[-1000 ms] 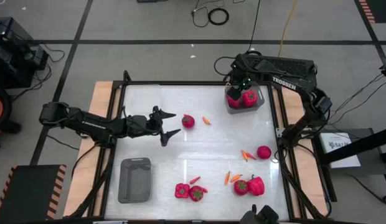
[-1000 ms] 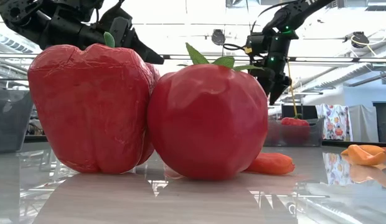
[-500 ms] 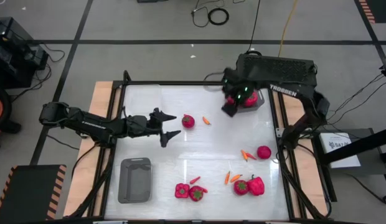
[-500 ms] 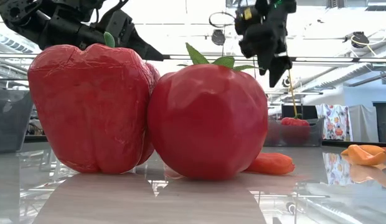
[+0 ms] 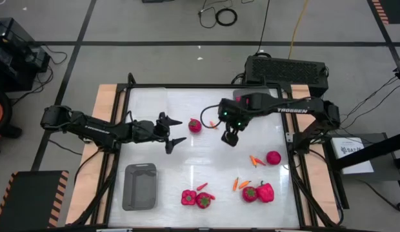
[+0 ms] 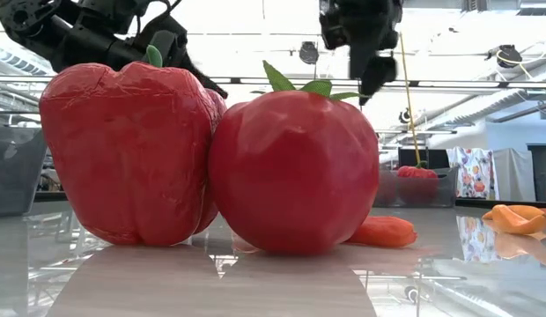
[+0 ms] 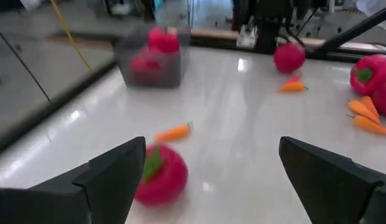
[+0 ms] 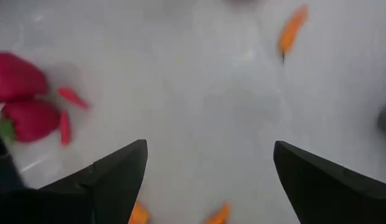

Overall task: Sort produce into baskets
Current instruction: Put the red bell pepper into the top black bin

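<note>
Two arms: both over the desk (image 5: 148,96), both with jaws apart and nothing held.
Left gripper (image 5: 169,131): at the desk's 9 o'clock side, pointing toward 3 o'clock.
Right gripper (image 5: 230,136): just past desk centre toward 1 o'clock, hanging above bare surface.
Key relation: the small round red fruit (image 5: 195,125) lies at 3 o'clock from the left gripper, near it; from the right gripper it sits toward 10 o'clock, about twice as far (the left one already faces it).
Orange chilli (image 5: 214,125): just beside that fruit on its 3 o'clock side, long axis running roughly 10 to 4 o'clock.
Grey tub at 7 o'clock (image 5: 140,186): looks empty.
Tub at 1 o'clock (image 7: 150,59): mostly hidden under the right arm from above; the left wrist view shows red produce in it.
Unsorted: second round fruit (image 5: 273,157) at 4 o'clock; pepper pairs at 6 o'clock (image 5: 196,198) and 5 o'clock (image 5: 259,192); more chillies (image 5: 257,160) scattered between.
</note>
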You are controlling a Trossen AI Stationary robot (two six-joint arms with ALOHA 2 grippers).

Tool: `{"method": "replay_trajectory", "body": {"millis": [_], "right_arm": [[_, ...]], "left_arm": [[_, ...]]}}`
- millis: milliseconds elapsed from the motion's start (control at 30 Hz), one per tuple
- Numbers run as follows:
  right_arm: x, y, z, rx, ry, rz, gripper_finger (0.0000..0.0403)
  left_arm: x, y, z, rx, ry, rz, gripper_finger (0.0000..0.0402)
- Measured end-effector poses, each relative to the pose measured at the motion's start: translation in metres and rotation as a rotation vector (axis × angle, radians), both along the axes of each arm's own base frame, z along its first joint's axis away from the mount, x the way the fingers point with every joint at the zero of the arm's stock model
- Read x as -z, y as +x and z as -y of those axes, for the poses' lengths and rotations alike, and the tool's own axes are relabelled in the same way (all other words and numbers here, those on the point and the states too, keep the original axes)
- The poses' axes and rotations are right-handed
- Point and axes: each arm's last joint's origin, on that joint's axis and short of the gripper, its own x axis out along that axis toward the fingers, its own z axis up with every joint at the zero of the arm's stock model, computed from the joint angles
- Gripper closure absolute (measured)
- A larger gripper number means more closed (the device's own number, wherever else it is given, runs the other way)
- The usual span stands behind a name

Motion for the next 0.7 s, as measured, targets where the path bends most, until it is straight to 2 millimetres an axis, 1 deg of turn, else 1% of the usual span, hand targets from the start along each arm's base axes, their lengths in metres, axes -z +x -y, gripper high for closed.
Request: {"method": "replay_trajectory", "body": {"millis": [100,233,300,367,433,500,533,600,700], "right_arm": [[0.000,0.010,-0.008,0.013,-0.087,0.087,0.0062],[-0.005,0.023,-0.015,0.027,-0.085,0.235,0.0062],[-0.009,0.029,-0.020,-0.003,-0.085,0.313,0.0062],[-0.014,0.036,-0.031,-0.066,-0.116,0.398,0.0063],[-0.014,0.047,-0.055,-0.143,-0.151,0.484,0.0068],[-0.011,0.057,-0.087,-0.211,-0.188,0.566,0.0075],[-0.008,0.062,-0.103,-0.238,-0.184,0.605,0.0078],[-0.007,0.067,-0.129,-0.274,-0.128,0.683,0.0083],[-0.003,0.065,-0.163,-0.247,-0.032,0.710,0.0088]], "left_arm": [[-0.008,0.001,-0.002,-0.022,0.047,0.062,0.0027],[-0.022,0.001,-0.004,-0.029,0.114,0.094,0.0027],[-0.027,0.000,-0.004,-0.032,0.118,0.087,0.0027],[-0.031,-0.004,-0.003,-0.032,0.062,0.079,0.0027],[-0.030,-0.007,0.002,0.024,-0.016,0.063,0.0027],[-0.029,-0.009,0.008,0.094,-0.038,0.047,0.0027],[-0.032,-0.010,0.010,0.101,-0.070,0.071,0.0027],[-0.040,-0.012,0.013,0.113,-0.126,0.134,0.0027],[-0.043,-0.013,0.021,0.184,-0.147,0.151,0.0027]]}}
